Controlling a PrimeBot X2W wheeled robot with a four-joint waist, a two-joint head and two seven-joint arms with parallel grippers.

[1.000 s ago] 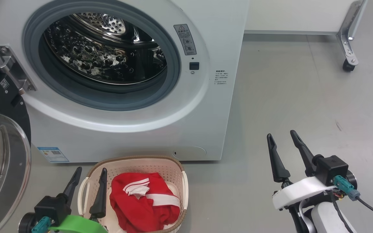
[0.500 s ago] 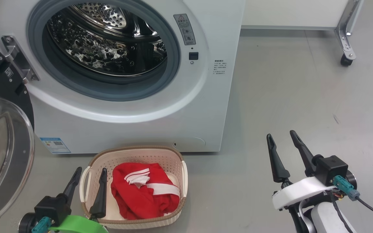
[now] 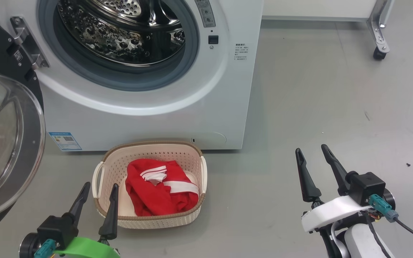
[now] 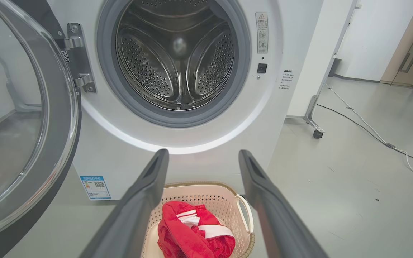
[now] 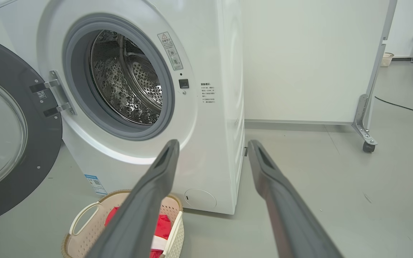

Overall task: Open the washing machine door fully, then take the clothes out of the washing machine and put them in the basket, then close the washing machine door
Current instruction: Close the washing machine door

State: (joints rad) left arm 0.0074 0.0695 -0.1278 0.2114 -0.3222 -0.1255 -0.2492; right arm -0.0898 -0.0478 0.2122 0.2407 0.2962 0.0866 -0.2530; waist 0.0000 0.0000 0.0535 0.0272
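Note:
The white washing machine (image 3: 149, 118) stands with its round port showing a bare steel drum (image 4: 177, 57). Its black glass-centred door (image 3: 2, 143) hangs swung wide to the left on its hinge (image 4: 79, 68). On the floor in front sits the cream basket (image 3: 149, 219), holding the red, white-striped clothes (image 3: 160, 190). My left gripper (image 3: 99, 188) hovers open at the basket's near-left corner, nothing between its fingers. Open and empty too, my right gripper (image 3: 312, 149) stays over bare floor well to the right. The basket (image 5: 84, 233) and the door (image 5: 9, 136) also appear in the right wrist view.
A white partition on a castor leg (image 3: 378, 36) stands behind and right of the machine. A cable (image 4: 371, 132) runs across the grey floor at the far right. Open floor (image 3: 335, 100) lies to the right of the machine.
The whole head view has shifted: machine and basket sit higher and farther in the picture, so the camera moved back or tilted. Both grippers keep their places in the picture and stay open.

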